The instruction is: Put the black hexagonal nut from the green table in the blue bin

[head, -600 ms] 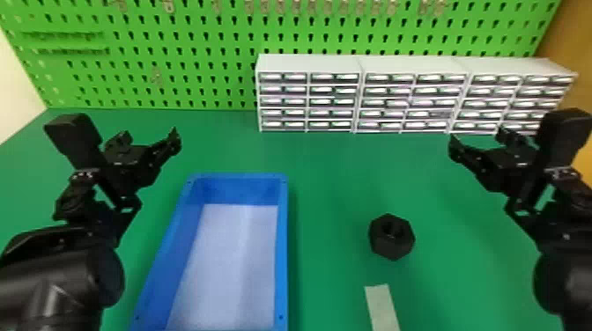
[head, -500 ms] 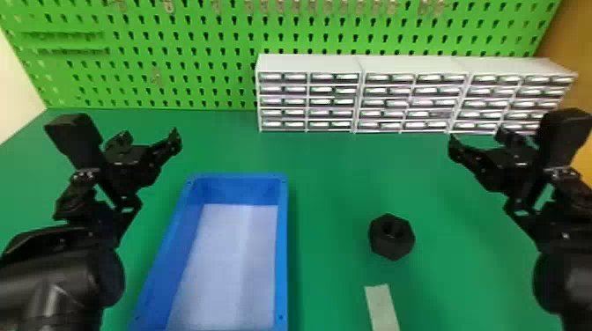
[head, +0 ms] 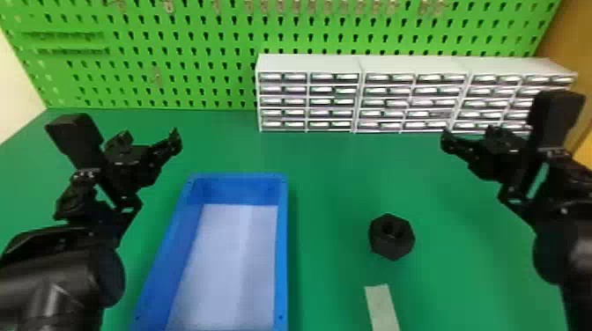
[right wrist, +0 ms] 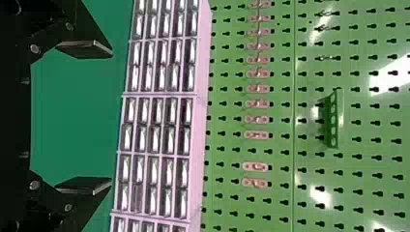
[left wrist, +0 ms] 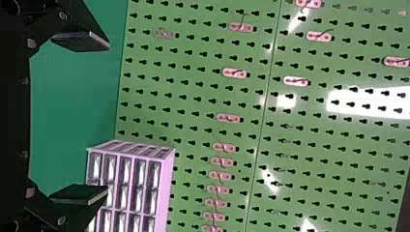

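Only the right arm has visibly shifted between the two earlier head views and this one: the left arm keeps its place and the black hexagonal nut [head: 391,237] sits where it was, so the task seems to be at its start. The nut rests on the green table [head: 334,176], to the right of the blue bin [head: 282,246] and well apart from it, its hole showing from above. The left gripper [left wrist: 107,118] hangs off the bin's far left side, its two flat fingers spread with nothing between them; the right gripper [right wrist: 111,117] hangs well to the bin's right, past the nut, likewise spread wide and holding nothing. A pale strip [head: 382,308] lies to the right of the bin's near part, closer to the robot than the nut. Beyond the bin and to its right, white drawer cabinets [head: 414,66] stand against the green pegboard [head: 145,26]. The right arm looks the better placed for the pick; it would need to come down over the nut, close on two opposite flats and lift clear of the bin's side wall. Catching corners instead of flats could twist the nut or let it slip.
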